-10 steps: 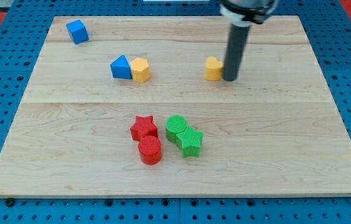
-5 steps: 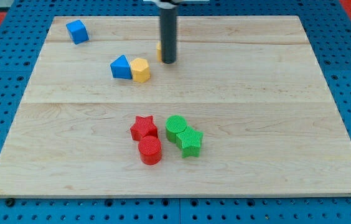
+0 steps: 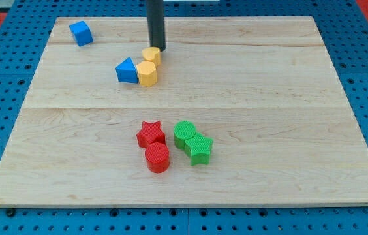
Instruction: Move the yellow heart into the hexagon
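The yellow heart (image 3: 151,55) lies on the wooden board, touching the top edge of the yellow hexagon (image 3: 147,73) just below it. A blue triangle (image 3: 126,70) sits against the hexagon's left side. My tip (image 3: 158,48) stands just above and to the right of the heart, close to it or touching it.
A blue cube (image 3: 80,32) sits near the board's top left corner. Below the middle are a red star (image 3: 151,134), a red cylinder (image 3: 157,157), a green cylinder (image 3: 184,134) and a green star (image 3: 198,149), grouped together.
My tip swept left across the upper board, carrying the yellow heart from right of centre to the hexagon's top edge. The other blocks have not moved.
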You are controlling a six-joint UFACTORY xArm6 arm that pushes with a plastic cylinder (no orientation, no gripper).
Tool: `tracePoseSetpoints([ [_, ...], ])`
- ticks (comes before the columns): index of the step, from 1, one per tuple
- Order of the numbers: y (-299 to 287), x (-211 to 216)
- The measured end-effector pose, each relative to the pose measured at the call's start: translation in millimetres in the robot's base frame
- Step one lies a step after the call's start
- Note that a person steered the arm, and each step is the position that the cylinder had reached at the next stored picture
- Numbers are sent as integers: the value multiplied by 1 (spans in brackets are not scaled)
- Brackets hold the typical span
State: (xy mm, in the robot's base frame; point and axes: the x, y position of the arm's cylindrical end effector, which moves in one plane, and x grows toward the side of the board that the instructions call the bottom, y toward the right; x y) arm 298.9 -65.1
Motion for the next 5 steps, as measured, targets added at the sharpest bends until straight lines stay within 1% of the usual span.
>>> tracePoseSetpoints([
  [1,-7,-16],
  [2,-13,-65],
  [3,-56,-106],
  [4,-123,-107],
  [5,-147,-72],
])
